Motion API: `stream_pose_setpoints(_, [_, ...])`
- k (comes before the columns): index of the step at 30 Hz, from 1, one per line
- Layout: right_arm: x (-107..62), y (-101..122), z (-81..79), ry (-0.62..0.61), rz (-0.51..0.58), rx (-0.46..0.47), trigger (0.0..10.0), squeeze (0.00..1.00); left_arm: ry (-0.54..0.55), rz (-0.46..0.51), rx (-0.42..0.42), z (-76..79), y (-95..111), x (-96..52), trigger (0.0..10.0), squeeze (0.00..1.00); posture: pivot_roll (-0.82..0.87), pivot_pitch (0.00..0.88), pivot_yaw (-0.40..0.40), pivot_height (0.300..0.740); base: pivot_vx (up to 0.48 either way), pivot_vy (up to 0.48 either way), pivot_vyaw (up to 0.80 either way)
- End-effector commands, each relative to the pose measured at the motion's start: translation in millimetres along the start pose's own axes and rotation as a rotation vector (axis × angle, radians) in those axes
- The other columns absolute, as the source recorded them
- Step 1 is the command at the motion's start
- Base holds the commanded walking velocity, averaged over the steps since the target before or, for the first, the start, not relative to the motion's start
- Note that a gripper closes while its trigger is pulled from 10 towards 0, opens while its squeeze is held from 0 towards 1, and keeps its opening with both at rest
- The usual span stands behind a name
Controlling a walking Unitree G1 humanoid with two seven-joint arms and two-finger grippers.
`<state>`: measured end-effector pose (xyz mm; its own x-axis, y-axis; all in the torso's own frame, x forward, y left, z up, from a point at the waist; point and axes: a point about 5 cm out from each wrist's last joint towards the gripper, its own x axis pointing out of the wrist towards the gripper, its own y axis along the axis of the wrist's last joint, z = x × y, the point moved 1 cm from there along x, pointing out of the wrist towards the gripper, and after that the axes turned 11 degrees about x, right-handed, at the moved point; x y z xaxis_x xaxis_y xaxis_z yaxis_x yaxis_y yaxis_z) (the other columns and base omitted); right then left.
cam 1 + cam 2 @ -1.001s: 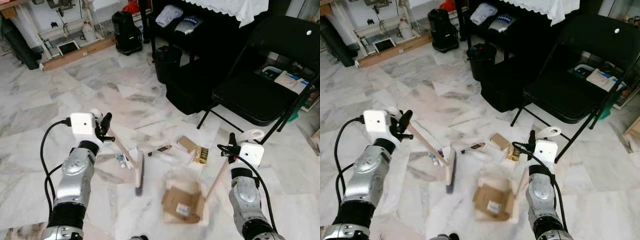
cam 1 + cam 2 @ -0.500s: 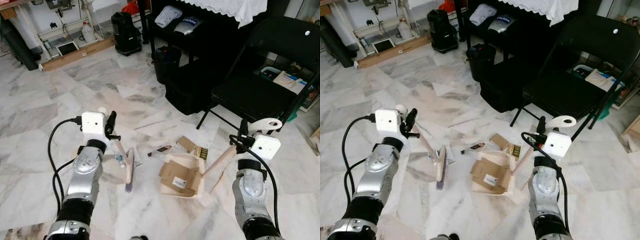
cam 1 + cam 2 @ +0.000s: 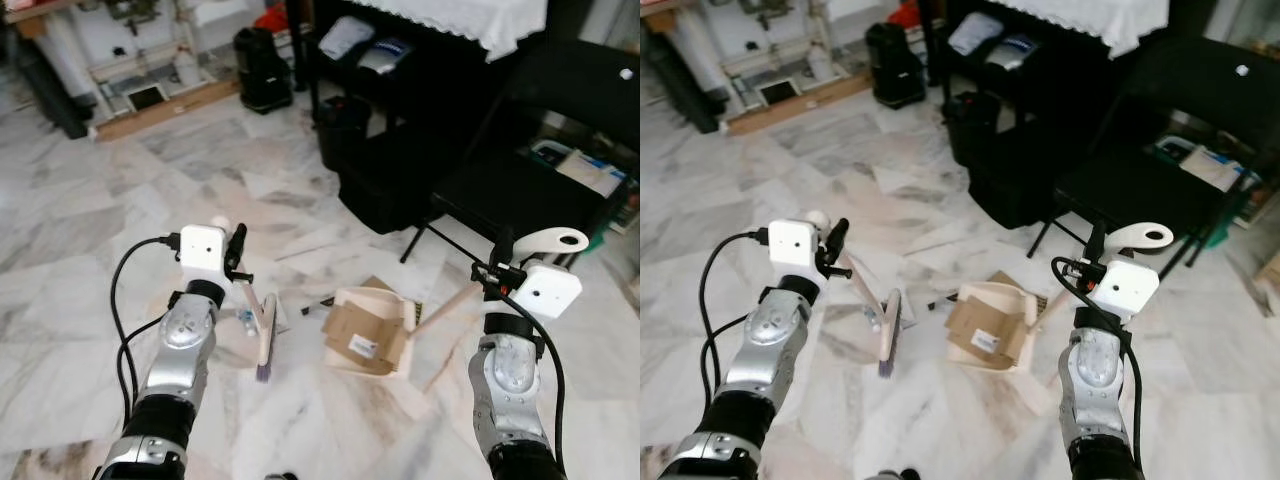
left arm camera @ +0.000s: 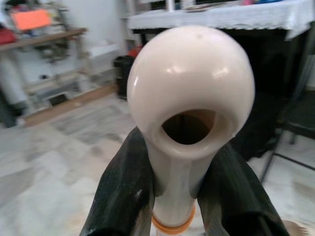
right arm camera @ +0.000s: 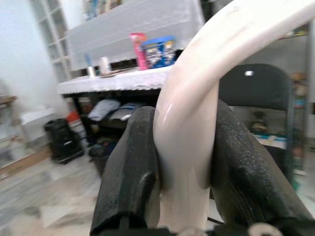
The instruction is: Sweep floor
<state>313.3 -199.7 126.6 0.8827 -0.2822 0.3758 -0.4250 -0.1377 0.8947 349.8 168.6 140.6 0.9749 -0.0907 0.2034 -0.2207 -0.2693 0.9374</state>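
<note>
The dustpan (image 3: 368, 330) now tips up, holding cardboard (image 3: 352, 335); right pincer (image 3: 497, 270) pinches its handle, left pincer (image 3: 236, 262) pinches the brush (image 3: 265, 330) on the marble floor (image 3: 120, 200). Sweeping continues; remaining scraps probably next.

White marble floor (image 3: 90, 230), black folding chair (image 3: 545, 150), cloth-covered black table (image 3: 450, 40).
</note>
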Motion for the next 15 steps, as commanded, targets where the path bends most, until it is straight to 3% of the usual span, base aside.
stream_pose_setpoints(1, [3.4, 12.6, -5.9, 0.015, 0.054, 0.027, 10.0, 0.00, 0.038, 0.045, 0.024, -8.5, 4.4, -2.5, 10.0, 0.00, 0.00, 0.004, 0.112, 0.740, 0.000, 0.000, 0.75])
stream_pose_setpoints(15, [8.8, 21.1, 10.5, 0.043, 0.023, -0.026, 10.0, 0.00, 0.077, 0.044, 0.022, 9.3, -3.0, -17.9, 10.0, 0.00, 0.01, 0.000, 0.009, 0.740, 0.000, 0.000, 0.75])
